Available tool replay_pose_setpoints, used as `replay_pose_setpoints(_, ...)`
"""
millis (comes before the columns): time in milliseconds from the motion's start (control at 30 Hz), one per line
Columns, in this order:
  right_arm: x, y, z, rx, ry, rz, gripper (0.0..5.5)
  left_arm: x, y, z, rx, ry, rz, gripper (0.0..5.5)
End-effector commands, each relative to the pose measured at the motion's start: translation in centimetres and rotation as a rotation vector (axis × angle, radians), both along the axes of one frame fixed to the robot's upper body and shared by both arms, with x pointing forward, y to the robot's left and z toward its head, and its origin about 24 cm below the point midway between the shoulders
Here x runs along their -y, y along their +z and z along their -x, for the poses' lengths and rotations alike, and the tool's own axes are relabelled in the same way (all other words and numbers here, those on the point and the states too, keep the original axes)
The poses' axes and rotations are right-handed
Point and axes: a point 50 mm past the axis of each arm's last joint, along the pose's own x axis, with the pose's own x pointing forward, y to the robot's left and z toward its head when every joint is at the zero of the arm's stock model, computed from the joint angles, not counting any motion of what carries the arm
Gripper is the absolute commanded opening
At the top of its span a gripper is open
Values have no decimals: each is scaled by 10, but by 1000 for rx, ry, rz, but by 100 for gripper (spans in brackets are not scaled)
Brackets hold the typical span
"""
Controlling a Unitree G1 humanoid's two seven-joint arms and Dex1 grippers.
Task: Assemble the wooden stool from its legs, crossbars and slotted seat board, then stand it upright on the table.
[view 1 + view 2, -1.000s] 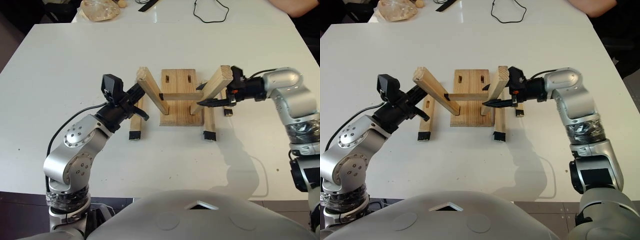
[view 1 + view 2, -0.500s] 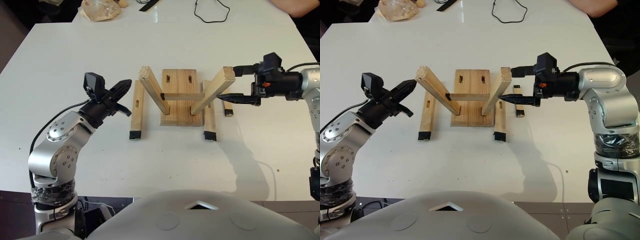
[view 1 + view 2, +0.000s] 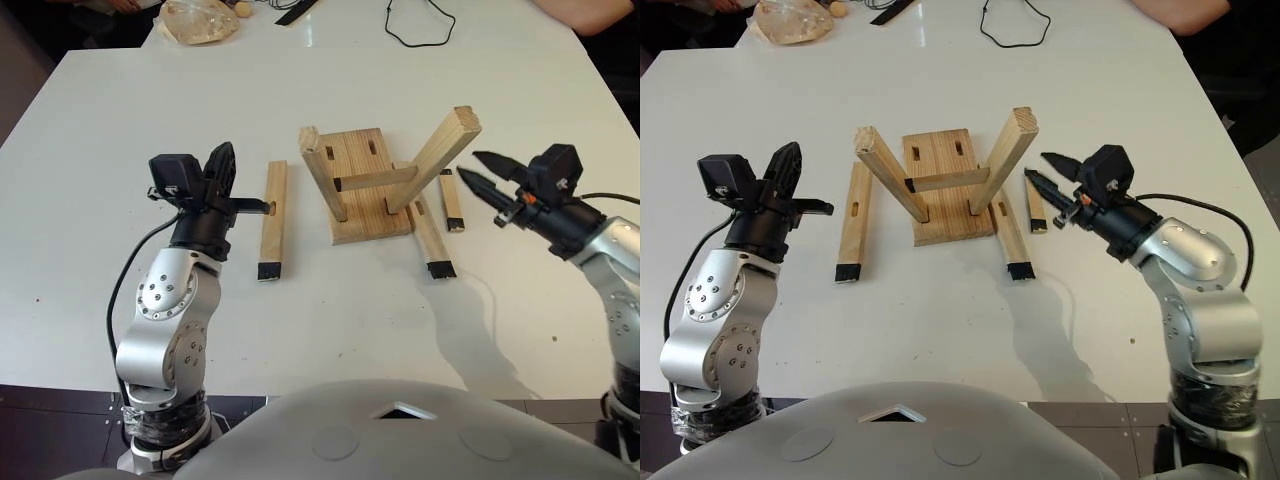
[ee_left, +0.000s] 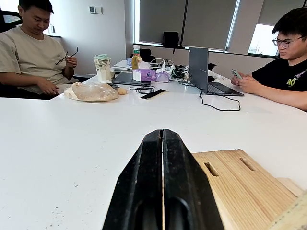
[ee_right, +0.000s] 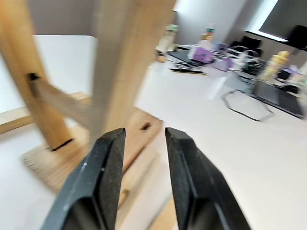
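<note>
Left eye view, nearest first: the left claw [image 3: 226, 152] is pressed shut on nothing, just beside a loose leg [image 3: 272, 215] lying flat on the table [image 3: 100, 120]. The right claw [image 3: 470, 164] is parted and empty (a clear gap between its fingers), near a short crossbar [image 3: 452, 200] and a second flat leg [image 3: 432, 238]. Farther off, the seat board [image 3: 370, 215] lies flat. Two tilted legs [image 3: 322, 172] stand on it, joined by a fitted crossbar [image 3: 375, 181].
</note>
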Motion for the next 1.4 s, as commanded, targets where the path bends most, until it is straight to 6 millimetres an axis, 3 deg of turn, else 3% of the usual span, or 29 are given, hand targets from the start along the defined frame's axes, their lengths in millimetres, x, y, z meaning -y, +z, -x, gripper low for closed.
replay_pose_setpoints(33,-40,-16,-14,45,-157,-84,73,27,-1,-3,4,-43,19,0)
replay_pose_setpoints(133,-90,-13,-2,71,-64,-179,25,43,1,-1,5,-94,81,0)
replay_pose_setpoints(200,-106,-12,6,81,-58,-195,2,51,2,-2,6,-129,92,0)
replay_pose_setpoints(267,-109,-16,9,83,-95,-173,2,58,1,-7,11,-168,98,0)
replay_pose_setpoints(367,-105,-19,5,92,-150,-144,2,62,-1,-10,12,-189,88,0)
replay_pose_setpoints(533,-99,-22,5,105,-215,-104,2,52,-5,-8,4,-130,79,0)
replay_pose_setpoints(600,-82,-22,3,127,-333,-59,2,34,-8,-6,-11,21,70,0)
replay_pose_setpoints(700,-48,-18,10,168,-523,14,2,-10,-10,2,-17,284,-35,0)
replay_pose_setpoints(767,-47,-9,17,194,-526,10,2,-15,-3,2,7,263,-72,0)
replay_pose_setpoints(800,-58,-4,17,207,-464,-12,2,-3,2,-1,30,167,-65,0)
replay_pose_setpoints(933,-143,8,22,210,47,-60,2,84,17,-6,82,-393,14,0)
replay_pose_setpoints(1033,-165,-4,25,141,193,2,2,116,12,1,39,-530,54,0)
replay_pose_setpoints(1233,-148,-15,23,71,142,30,2,93,2,2,-22,-367,44,0)
replay_pose_setpoints(1400,-90,-2,11,72,-51,-51,2,36,-11,-2,-112,-81,28,0)
